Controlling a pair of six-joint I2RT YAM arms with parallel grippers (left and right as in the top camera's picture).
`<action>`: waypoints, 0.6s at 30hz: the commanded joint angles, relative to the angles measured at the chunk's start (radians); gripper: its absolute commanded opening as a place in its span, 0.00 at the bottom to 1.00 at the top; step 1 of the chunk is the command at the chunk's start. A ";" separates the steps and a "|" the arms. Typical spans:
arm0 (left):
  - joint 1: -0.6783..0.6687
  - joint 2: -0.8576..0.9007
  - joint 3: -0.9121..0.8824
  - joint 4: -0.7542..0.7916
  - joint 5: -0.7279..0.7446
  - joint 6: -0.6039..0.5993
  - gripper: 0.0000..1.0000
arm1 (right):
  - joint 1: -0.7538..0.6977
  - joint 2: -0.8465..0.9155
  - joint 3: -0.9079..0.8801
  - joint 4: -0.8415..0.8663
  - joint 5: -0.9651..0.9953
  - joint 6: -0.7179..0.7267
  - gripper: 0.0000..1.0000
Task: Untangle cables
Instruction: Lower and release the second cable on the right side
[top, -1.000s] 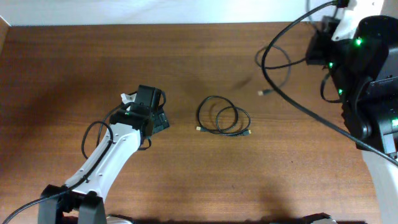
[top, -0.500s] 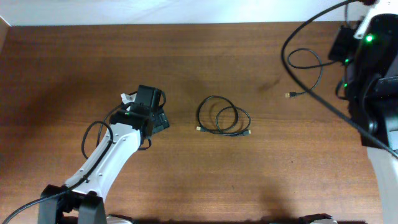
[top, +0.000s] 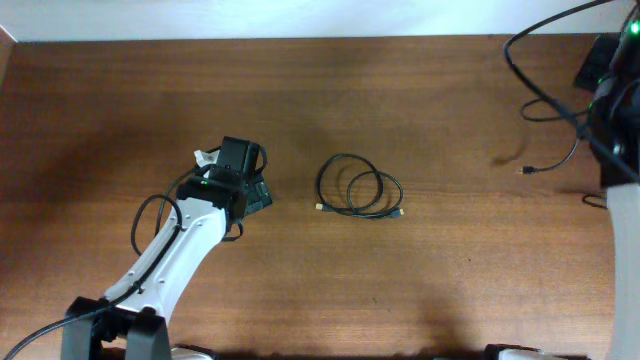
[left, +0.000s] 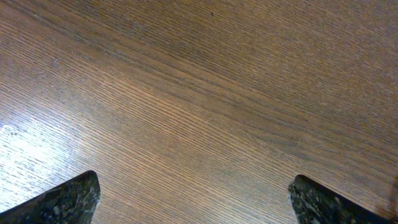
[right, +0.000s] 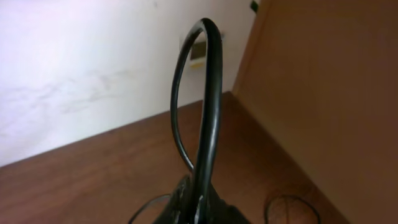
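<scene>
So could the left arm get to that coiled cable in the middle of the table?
Probably yes: the left gripper, fingers apart, sits just beside the coiled cable, with only bare table between them.

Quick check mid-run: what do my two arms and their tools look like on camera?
Left arm: white links, black wrist and joints, a green light, thin black wire looped alongside. Its tool is black with dark speckled fingertips. Right arm: black upper housing with green lights, white lower link, thick black wiring.
</scene>
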 joint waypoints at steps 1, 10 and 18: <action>0.002 -0.001 -0.008 0.002 0.000 -0.010 0.99 | -0.037 0.058 0.015 0.030 -0.074 -0.001 0.04; 0.002 -0.001 -0.008 0.002 0.000 -0.010 0.99 | -0.132 0.169 0.015 0.145 -0.072 -0.002 0.04; 0.002 -0.001 -0.008 0.002 0.000 -0.010 0.99 | -0.277 0.256 0.015 0.276 -0.072 -0.001 0.04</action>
